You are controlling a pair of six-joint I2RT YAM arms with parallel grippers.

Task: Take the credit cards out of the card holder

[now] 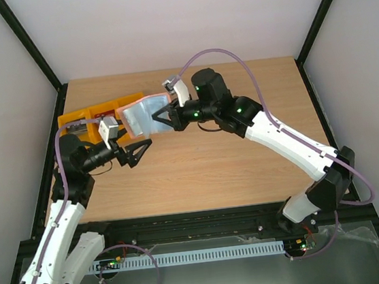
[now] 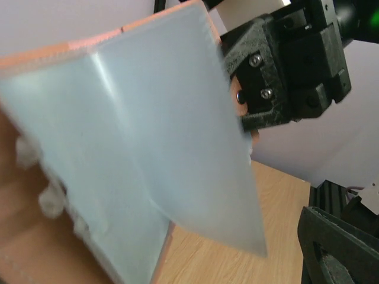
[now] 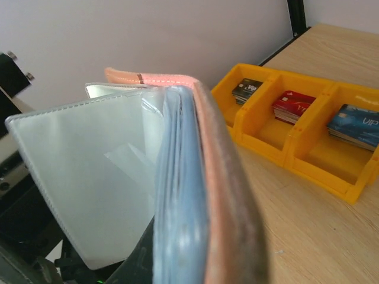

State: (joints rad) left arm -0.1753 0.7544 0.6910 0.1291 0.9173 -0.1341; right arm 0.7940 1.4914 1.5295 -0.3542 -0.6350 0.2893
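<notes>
- Top external view: my left gripper hangs over the table with its jaws spread wide and part of the open card holder between them. It points toward the card holder but does not grip it. My right gripper is closed on the holder's right edge and carries it, opened out, above the table just beside the yellow tray.
- Left wrist view: the holder's pale blue-grey sleeves fill the picture and tilt steeply. My right gripper's black jaws pinch the pinkish-brown rim at upper right. One finger of my left gripper shows at lower right, touching nothing.
- Right wrist view: the holder stands edge-on close to the lens, tan outside, with its clear sleeves fanned to the left. The credit cards lie in the tray's three compartments: dark grey, red and blue stacks. I cannot tell whether any card is in the sleeves.
</notes>
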